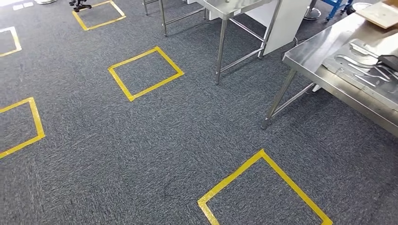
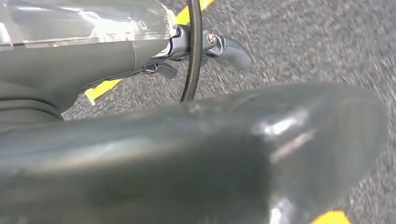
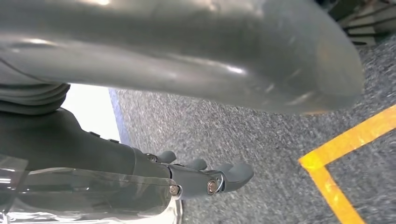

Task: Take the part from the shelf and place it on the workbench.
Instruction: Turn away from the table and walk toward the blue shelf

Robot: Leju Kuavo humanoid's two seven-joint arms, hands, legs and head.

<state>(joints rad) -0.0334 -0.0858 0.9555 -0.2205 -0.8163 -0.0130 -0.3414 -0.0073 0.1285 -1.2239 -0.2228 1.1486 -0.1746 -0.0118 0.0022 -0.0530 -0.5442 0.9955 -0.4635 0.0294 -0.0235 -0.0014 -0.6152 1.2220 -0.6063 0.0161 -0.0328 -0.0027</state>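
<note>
Yellow-taped carpet (image 1: 141,140); flat parts (image 1: 361,65) on workbench (image 1: 328,79).

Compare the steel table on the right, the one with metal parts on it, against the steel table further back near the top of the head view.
The right table carries flat metal parts; the back table shows no parts on the strip of top in frame. The right table sits nearer and larger, with its top largely visible; the back table shows mostly legs and crossbars. Both are bare steel and stand on grey carpet.
</note>
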